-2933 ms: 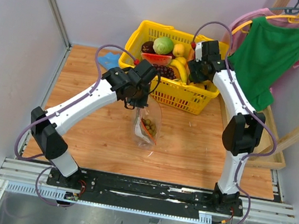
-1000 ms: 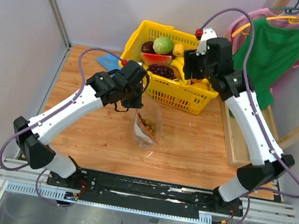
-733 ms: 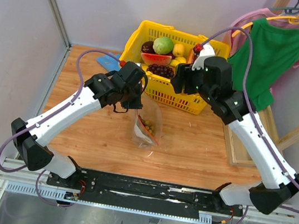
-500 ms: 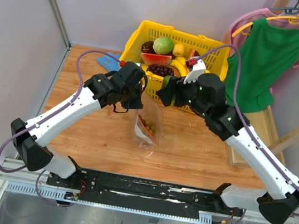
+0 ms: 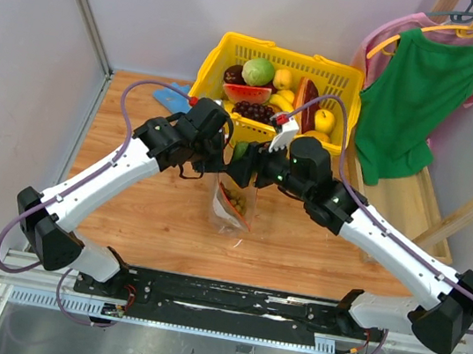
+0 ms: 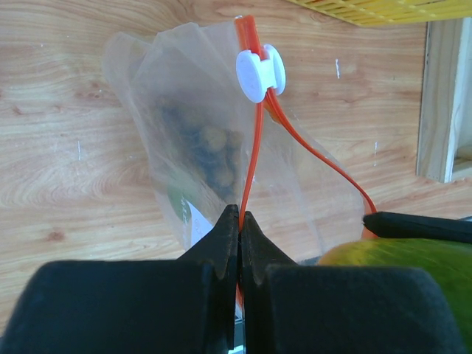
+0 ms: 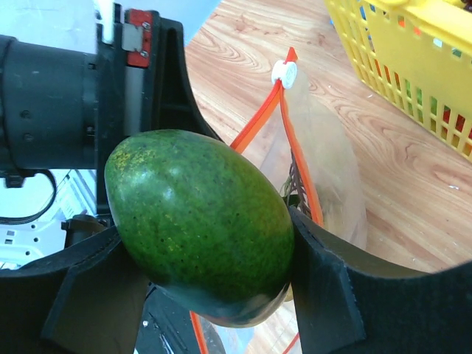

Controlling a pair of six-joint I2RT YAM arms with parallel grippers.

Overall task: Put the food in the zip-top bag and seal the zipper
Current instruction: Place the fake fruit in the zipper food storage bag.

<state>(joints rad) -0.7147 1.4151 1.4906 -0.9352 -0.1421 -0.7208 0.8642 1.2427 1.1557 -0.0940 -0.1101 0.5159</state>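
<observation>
The clear zip-top bag (image 5: 234, 203) stands on the wooden table with a cluster of tan-brown balls (image 6: 212, 150) inside. My left gripper (image 6: 240, 221) is shut on the orange-red zipper (image 6: 252, 166) below its white slider (image 6: 259, 71) and holds the mouth up; it also shows in the top view (image 5: 217, 163). My right gripper (image 7: 206, 254) is shut on a dark green fruit (image 7: 199, 221), which hangs right beside the bag's open mouth (image 7: 284, 140). In the top view the fruit (image 5: 240, 153) is just above the bag, close to the left gripper.
A yellow basket (image 5: 274, 47) behind the bag holds a pale green fruit (image 5: 258, 71), a watermelon slice (image 5: 246, 92), grapes (image 5: 255, 110), a banana (image 5: 285, 104) and yellow fruits. A blue cloth (image 5: 171, 92) lies at the back left. A green shirt (image 5: 419, 89) hangs at the right over a wooden frame (image 5: 402, 202).
My right arm has swung from the basket leftward and up to the bag's mouth, carrying the green fruit. My left gripper has kept its hold on the zipper.
</observation>
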